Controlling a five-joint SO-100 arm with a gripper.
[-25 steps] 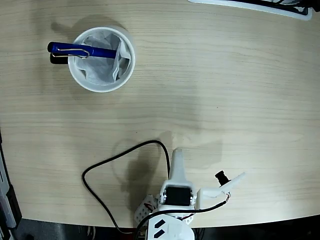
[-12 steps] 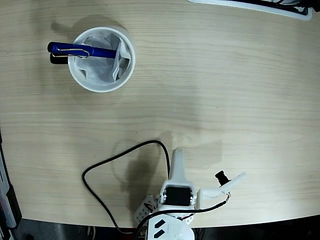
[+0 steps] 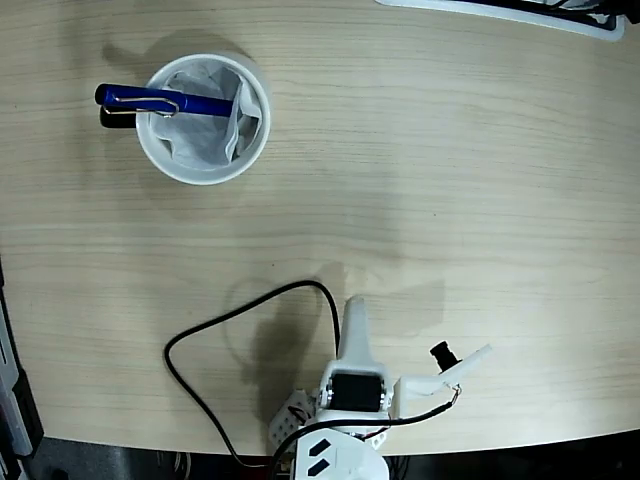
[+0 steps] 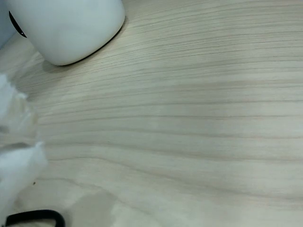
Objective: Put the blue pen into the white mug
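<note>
The white mug (image 3: 204,118) stands at the table's top left in the fixed view, lined with crumpled white paper. The blue pen (image 3: 165,101) lies slanted in it, one end down in the paper and the clipped end sticking out over the left rim above the black handle (image 3: 106,118). My gripper (image 3: 354,308) is folded back at the bottom centre, far from the mug, its jaws together in one white taper and holding nothing. In the wrist view the mug (image 4: 71,28) is at the top left and a blurred white finger (image 4: 14,175) is at the left edge.
A black cable (image 3: 225,320) loops on the table left of the arm; the same cable (image 4: 33,217) shows in the wrist view's bottom corner. A white-edged flat object (image 3: 500,12) lies along the top right edge. A dark object (image 3: 10,390) stands past the table's left edge.
</note>
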